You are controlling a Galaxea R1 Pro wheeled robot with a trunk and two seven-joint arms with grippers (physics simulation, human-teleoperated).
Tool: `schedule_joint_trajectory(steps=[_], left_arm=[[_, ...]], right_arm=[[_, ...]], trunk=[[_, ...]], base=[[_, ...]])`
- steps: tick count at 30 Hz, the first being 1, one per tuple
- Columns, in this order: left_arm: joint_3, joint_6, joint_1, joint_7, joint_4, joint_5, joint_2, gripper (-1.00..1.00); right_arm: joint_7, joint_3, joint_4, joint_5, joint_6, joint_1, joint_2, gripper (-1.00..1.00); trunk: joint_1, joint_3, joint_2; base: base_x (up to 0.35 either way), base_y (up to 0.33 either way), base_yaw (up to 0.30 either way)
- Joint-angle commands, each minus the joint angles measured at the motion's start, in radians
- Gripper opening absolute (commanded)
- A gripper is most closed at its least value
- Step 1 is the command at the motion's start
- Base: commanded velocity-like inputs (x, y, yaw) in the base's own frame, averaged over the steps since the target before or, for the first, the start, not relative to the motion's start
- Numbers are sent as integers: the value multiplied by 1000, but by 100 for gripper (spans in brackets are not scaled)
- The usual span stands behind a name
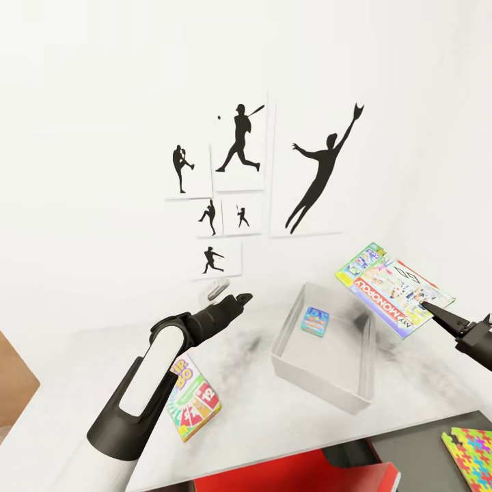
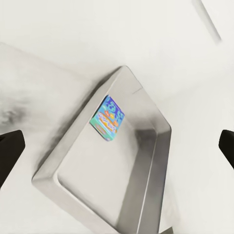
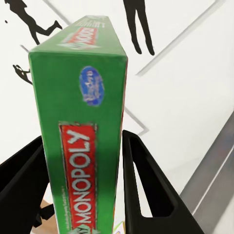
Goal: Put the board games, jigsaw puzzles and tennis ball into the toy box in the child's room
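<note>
Right tool (image 1: 432, 309) clamped on the MONOPOLY box (image 1: 400, 294), holding it tilted in the air, up over the far right corner of the toy box (image 1: 326, 383). In the right wrist view, green edge of the MONOPOLY box (image 3: 80, 131) squeezed between the two black fingers (image 3: 141, 190), red name band facing out.

Left tool (image 1: 240, 299) spread wide with nothing in it, hanging above the tabletop (image 1: 273, 424), just to the left of the toy box. In the left wrist view, black fingertips (image 2: 9, 151) far apart at both sides, looking down at the toy box (image 2: 73, 187).

Inside the toy box: one small blue game box (image 1: 315, 320), lying flat near the far end. Same blue game box (image 2: 107, 117) seen in the left wrist view, close to one end wall. Rest of the bin floor bare and grey.

SKIP-BO box (image 1: 193, 403) flat on the tabletop, near the front edge, partly under the left arm, well apart from the bin.

Jigsaw puzzle box (image 1: 471, 454) low at the right, on a darker, lower surface, apart from the toy box.

Black baseball player prints (image 1: 239, 140) on the white wall behind.
</note>
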Motion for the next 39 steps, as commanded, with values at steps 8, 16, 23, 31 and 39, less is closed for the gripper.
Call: schedule_joint_trajectory(steps=[8,16,23,31,39], left_arm=[[0,1,-1,8,-1,8,0,100],[5,-9,9,-9,-18,25,3,100],[4,-9,9,-9,-19,26,3,100],[4,-9,9,-9,-19,26,3,100],[4,-9,9,-9,-19,26,3,100]], right_arm=[[5,-1,1,5,4,-2,0,-100],[16,-17,-13,-6,-9,5,19,-100],[16,-56,-15,-6,-9,7,33,-100],[16,-66,-15,-6,-9,7,33,-100],[16,-66,-15,-6,-9,7,33,-100]], trunk=[[1,-1,-2],[1,0,-2],[1,0,-2],[1,0,-2],[1,0,-2]], base=[[18,4,-31],[3,1,-15],[0,0,0],[0,0,0],[0,0,0]])
